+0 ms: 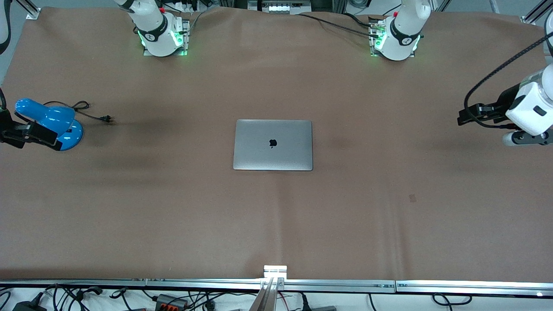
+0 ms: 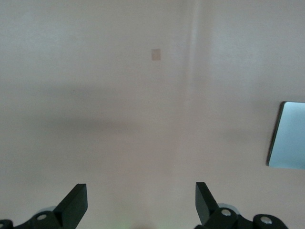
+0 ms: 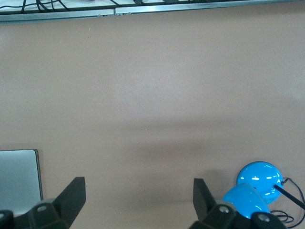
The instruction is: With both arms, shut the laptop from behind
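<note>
Brown cloth covers the table (image 1: 173,216), bounded nearest the front camera by a metal rail (image 1: 276,284). At the table's middle lies the laptop (image 1: 273,144), shut flat, logo up; each wrist view catches only part of it. Toward the right arm's end stands a blue lamp (image 1: 56,123). The left gripper (image 2: 141,202) and right gripper (image 3: 138,198) hang over bare cloth at opposite ends, fingers spread wide, holding nothing.

White jointed arms (image 1: 529,106) with black rings, black cables, green-lit bases.
</note>
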